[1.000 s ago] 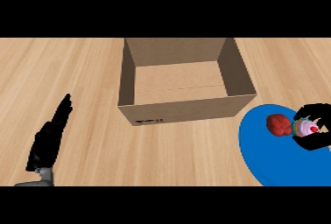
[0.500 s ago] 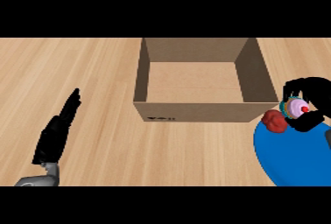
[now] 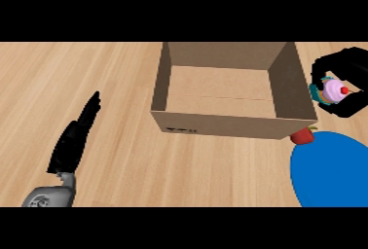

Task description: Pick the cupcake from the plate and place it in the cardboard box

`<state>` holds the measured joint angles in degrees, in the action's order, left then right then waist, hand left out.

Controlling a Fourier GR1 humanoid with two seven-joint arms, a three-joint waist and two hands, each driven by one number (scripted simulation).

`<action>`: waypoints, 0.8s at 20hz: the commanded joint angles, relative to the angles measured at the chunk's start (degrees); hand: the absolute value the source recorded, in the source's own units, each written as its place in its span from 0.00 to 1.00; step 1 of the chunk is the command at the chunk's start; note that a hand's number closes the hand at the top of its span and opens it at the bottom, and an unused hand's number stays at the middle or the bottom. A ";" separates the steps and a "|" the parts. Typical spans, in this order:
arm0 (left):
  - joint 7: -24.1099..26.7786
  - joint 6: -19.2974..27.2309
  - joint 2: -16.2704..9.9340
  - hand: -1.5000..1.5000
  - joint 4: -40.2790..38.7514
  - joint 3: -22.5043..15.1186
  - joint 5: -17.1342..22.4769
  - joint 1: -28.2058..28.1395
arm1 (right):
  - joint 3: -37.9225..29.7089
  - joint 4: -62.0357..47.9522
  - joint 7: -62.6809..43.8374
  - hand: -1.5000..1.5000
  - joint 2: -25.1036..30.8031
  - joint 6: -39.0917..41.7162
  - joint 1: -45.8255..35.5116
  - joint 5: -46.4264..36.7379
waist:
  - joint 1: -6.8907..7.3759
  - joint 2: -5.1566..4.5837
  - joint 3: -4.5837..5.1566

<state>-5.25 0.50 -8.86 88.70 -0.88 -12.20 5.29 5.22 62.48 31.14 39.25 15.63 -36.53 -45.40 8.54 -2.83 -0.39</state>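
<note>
My right hand point(image 3: 350, 65) is curled round the cupcake point(image 3: 333, 91), which has pink frosting, a red cherry and a teal wrapper. It is held in the air just right of the open cardboard box point(image 3: 231, 124), beside the box's right wall. The blue plate point(image 3: 330, 172) lies at the lower right. A red fruit point(image 3: 303, 136) sits at its upper left rim, close to the box's front right corner. My left hand point(image 3: 74, 138) rests open on the counter at the left, fingers straight, well away from the box.
The wooden counter point(image 3: 86, 73) stretches around the box. The box's inside holds nothing visible.
The right hand has lifted the cupcake off the plate and carried it up beside the box's right wall. The view has shifted, so box and plate appear moved rightward and down.
</note>
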 commanded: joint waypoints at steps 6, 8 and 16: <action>-0.46 -0.16 -0.67 0.50 -1.72 1.23 0.28 1.61 | -5.71 -15.86 22.73 1.00 -3.11 9.46 -13.42 13.40 | -1.13 0.38 0.15; 0.04 0.41 0.09 0.50 -1.13 0.49 -0.18 0.44 | -6.78 -18.28 24.99 1.00 -2.20 13.55 -16.67 16.43 | -1.39 0.74 0.19; -1.13 0.55 -0.56 0.50 -2.59 2.01 0.10 0.74 | -2.67 -24.20 27.68 1.00 -5.15 18.96 -24.57 21.34 | -3.69 1.37 0.32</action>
<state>-5.75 0.78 -9.60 86.72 0.76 -12.18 5.59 1.64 41.96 49.72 34.90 23.54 -57.01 -26.30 5.72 -1.66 -0.12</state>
